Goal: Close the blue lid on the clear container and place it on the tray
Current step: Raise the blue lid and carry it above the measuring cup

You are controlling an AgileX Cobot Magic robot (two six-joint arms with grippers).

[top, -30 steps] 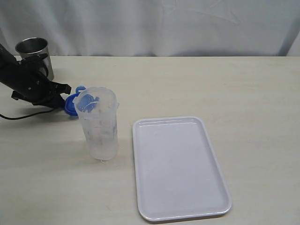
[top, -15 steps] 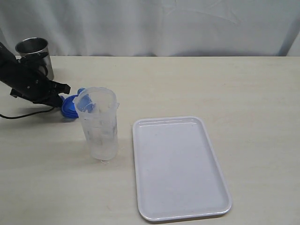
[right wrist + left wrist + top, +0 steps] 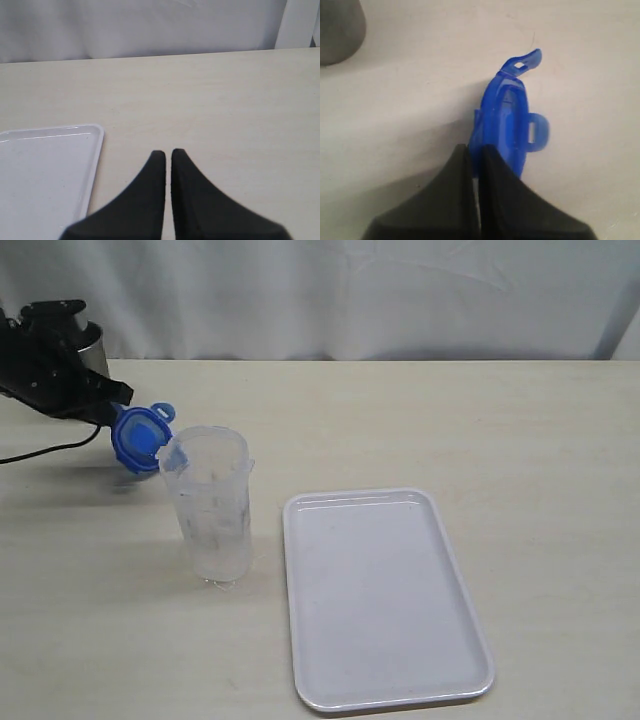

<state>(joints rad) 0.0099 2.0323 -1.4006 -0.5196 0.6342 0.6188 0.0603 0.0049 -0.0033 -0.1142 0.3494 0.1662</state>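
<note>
My left gripper (image 3: pixel 112 418) (image 3: pixel 476 149) is shut on the rim of the blue lid (image 3: pixel 138 437) (image 3: pixel 507 120) and holds it on edge in the air, just left of the top of the clear container (image 3: pixel 210 504). The container stands upright and uncovered on the table, left of the tray (image 3: pixel 380 598) (image 3: pixel 45 170). The white tray lies flat with nothing on it. My right gripper (image 3: pixel 164 152) is shut on nothing, above bare table beside the tray's edge; the exterior view does not show it.
A grey steel cup (image 3: pixel 90 335) (image 3: pixel 337 30) stands at the back left, mostly hidden behind the left arm. A black cable (image 3: pixel 40 452) trails across the table at the left. A pale curtain hangs behind the table's far edge.
My left gripper has lifted the blue lid off the table and raised it up and back, tilting it on edge. Container, tray and right gripper have not moved.
</note>
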